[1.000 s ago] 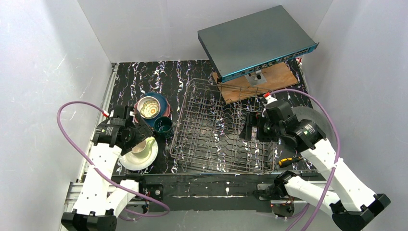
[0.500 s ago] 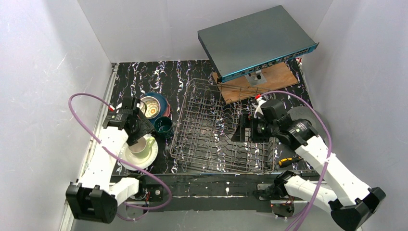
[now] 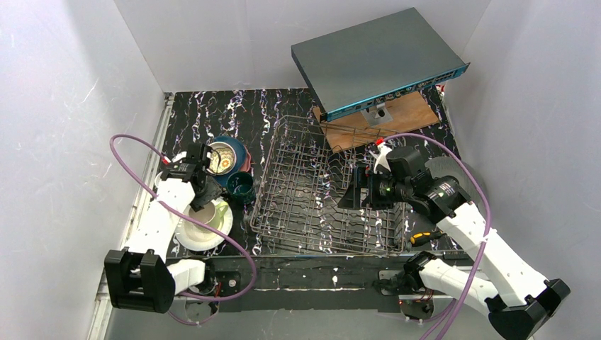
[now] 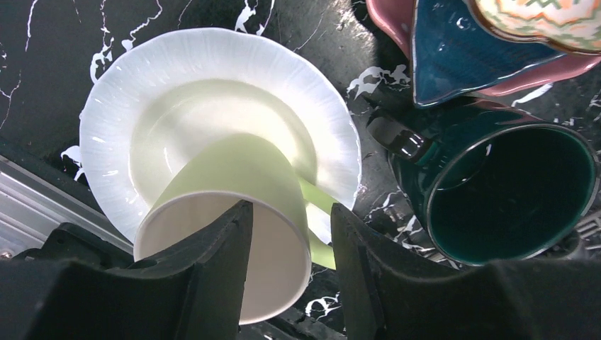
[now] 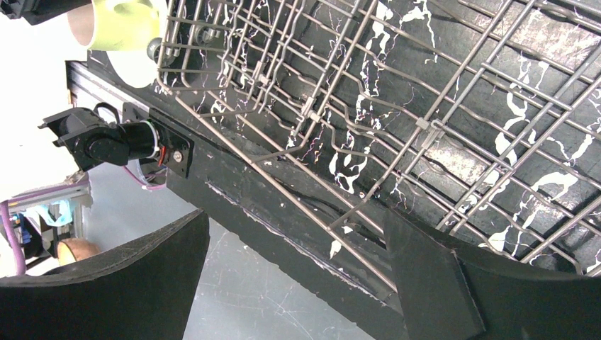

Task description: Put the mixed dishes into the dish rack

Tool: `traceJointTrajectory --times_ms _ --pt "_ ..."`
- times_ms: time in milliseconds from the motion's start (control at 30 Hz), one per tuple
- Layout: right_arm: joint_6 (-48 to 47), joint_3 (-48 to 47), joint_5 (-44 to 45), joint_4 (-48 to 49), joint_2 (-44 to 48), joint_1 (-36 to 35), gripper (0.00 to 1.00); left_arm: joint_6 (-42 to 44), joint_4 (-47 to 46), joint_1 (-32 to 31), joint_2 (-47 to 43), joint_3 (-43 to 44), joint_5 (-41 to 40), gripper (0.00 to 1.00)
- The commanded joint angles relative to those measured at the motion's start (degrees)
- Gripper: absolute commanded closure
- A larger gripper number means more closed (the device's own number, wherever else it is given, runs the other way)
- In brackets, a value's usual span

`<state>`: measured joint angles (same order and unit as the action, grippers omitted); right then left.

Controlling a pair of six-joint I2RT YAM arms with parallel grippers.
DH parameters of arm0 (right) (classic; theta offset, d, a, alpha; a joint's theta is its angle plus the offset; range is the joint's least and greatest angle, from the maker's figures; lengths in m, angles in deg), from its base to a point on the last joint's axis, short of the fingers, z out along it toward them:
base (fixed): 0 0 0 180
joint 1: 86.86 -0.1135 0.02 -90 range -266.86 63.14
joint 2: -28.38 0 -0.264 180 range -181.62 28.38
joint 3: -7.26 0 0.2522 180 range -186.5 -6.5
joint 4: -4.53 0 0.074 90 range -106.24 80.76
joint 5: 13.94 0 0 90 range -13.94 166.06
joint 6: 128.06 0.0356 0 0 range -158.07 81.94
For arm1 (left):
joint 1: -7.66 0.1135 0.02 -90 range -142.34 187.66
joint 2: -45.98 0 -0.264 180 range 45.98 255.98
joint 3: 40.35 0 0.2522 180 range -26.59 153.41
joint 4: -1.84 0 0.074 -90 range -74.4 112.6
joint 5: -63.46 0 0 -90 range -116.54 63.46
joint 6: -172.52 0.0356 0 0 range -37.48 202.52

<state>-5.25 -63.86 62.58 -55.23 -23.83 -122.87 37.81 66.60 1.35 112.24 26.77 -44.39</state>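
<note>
A light green mug (image 4: 241,170) stands on a cream plate (image 4: 142,92) at the near left of the table. My left gripper (image 4: 290,212) straddles the mug's wall beside the handle, one finger inside the rim and one outside. The jaws are half closed, with a gap still showing at the wall. A dark teal mug (image 4: 510,191) stands just right of it. Behind lie a dark blue plate (image 4: 453,57) on a pink plate (image 4: 397,21), with a patterned bowl (image 3: 220,157) on top. The dish rack (image 3: 319,188) holds no dishes. My right gripper (image 3: 352,193) hangs open over its right side.
A flat grey box with a blue edge (image 3: 375,60) rests tilted on a wooden board (image 3: 407,113) behind the rack. A yellow-and-black screwdriver (image 3: 427,237) lies near the rack's near right corner. White walls close in the table on three sides.
My left gripper's jaws have narrowed from wide open around the green mug's wall, and the left arm has swung farther in. My right gripper has drifted slightly left over the rack.
</note>
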Motion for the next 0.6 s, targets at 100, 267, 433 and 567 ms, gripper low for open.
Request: traceJointTrajectory --times_ms 100,267,433,567 --pt "-0.11 1.19 -0.73 2.54 1.01 0.25 0.00 -0.45 -1.23 0.33 1.75 -2.54 -1.28 0.57" --pt "0.07 2.08 -0.35 3.05 0.98 0.22 0.00 -0.43 -1.32 0.33 1.89 -3.75 -1.45 0.58" --pt "0.36 2.40 -0.52 3.61 0.47 0.23 0.00 -0.75 -1.54 0.33 1.33 -4.59 -1.02 0.69" --pt "0.39 2.32 -0.46 3.45 0.03 0.29 0.00 -0.35 -0.38 0.33 0.70 -4.18 -1.76 0.82"
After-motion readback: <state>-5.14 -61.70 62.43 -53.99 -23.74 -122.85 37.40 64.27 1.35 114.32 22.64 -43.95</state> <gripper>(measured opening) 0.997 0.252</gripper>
